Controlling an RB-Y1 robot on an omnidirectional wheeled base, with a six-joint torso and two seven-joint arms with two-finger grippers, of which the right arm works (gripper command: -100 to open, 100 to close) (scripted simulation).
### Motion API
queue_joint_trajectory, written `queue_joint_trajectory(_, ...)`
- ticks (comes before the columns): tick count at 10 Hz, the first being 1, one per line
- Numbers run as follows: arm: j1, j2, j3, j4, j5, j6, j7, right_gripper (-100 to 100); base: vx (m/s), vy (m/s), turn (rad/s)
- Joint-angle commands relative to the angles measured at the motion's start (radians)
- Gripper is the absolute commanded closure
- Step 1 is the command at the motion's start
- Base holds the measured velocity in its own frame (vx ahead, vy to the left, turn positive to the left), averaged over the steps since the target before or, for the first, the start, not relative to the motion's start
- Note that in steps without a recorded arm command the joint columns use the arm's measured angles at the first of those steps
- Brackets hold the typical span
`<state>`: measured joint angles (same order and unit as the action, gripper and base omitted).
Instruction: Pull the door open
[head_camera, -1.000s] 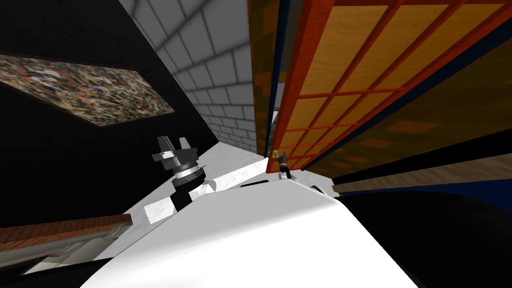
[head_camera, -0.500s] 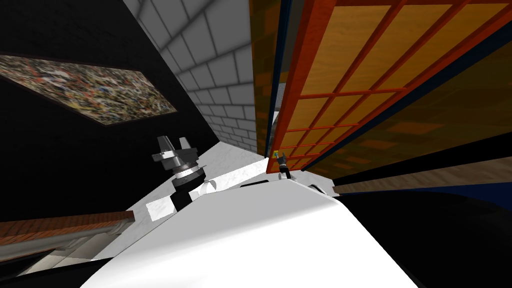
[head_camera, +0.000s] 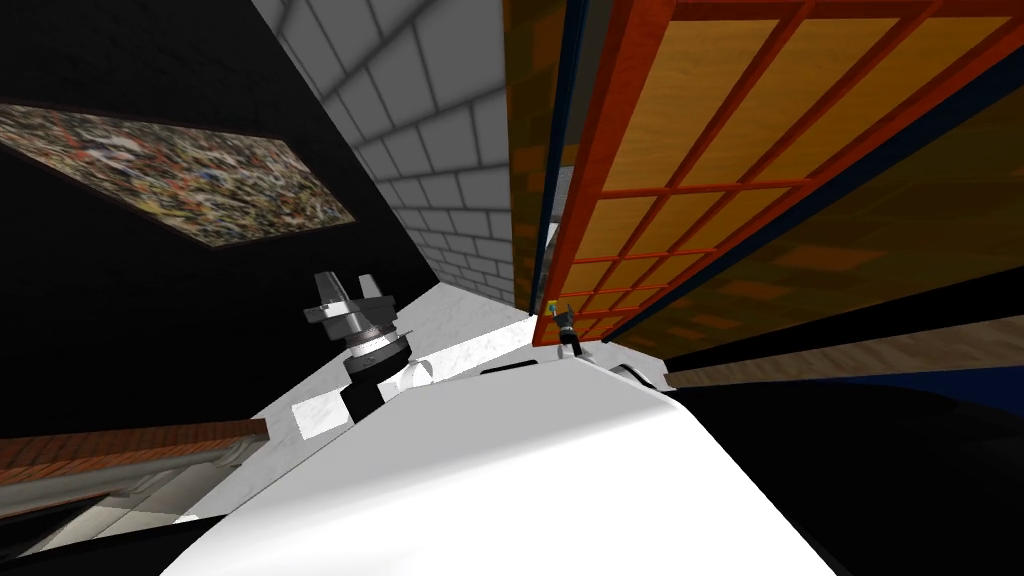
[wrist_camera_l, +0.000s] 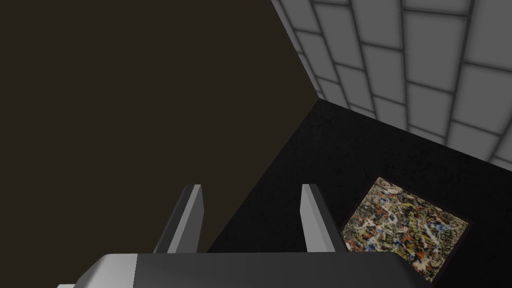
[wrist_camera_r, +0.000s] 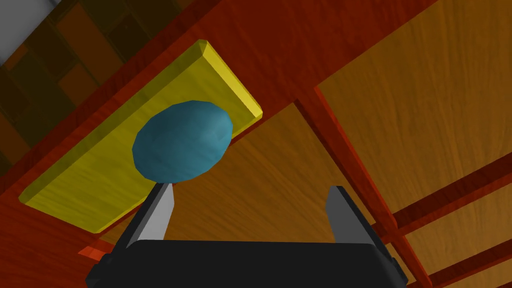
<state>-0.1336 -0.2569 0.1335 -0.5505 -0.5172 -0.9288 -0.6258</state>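
The door (head_camera: 700, 150) has a red frame and orange panels and rises ahead on my right. A narrow gap shows between its edge and the dark blue jamb (head_camera: 560, 150). A teal knob (wrist_camera_r: 182, 141) sits on a yellow plate (wrist_camera_r: 100, 185) at the door's edge. My right gripper (wrist_camera_r: 250, 200) is open right at the door. One fingertip (wrist_camera_r: 162, 200) touches the knob's underside, and the knob is outside the gap between the fingers. In the head view the right gripper (head_camera: 563, 318) is small beside the knob (head_camera: 551, 306). My left gripper (head_camera: 345, 290) is held up at my left, open and empty (wrist_camera_l: 252, 200).
A grey brick wall (head_camera: 440, 150) stands left of the doorway, meeting a dark wall with a speckled picture (head_camera: 180, 180). White marbled floor (head_camera: 470, 330) runs to the door. A brown patterned wall (head_camera: 900, 230) lies right of the door. A brick-topped ledge (head_camera: 130, 445) is at my lower left.
The whole head view has shifted a little to the right, so I have moved slightly. The right gripper stays at the knob and the left arm holds still.
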Motion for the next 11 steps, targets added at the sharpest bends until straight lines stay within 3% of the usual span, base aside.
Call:
queue_joint_trajectory(1, -0.002, 0.011, 0.000, -0.005, -0.002, 0.007, -0.036, -100, -0.099, -0.037, 0.084)
queue_joint_trajectory(4, -0.004, 0.020, -0.011, -0.003, -0.013, 0.009, -0.106, -100, -0.102, -0.030, 0.116)
queue_joint_trajectory(9, -0.005, 0.024, -0.015, -0.003, -0.017, 0.010, -0.139, -100, -0.036, -0.012, 0.030)
queue_joint_trajectory(11, -0.007, 0.033, -0.025, -0.001, -0.027, 0.011, -0.199, -100, -0.055, -0.031, 0.128)
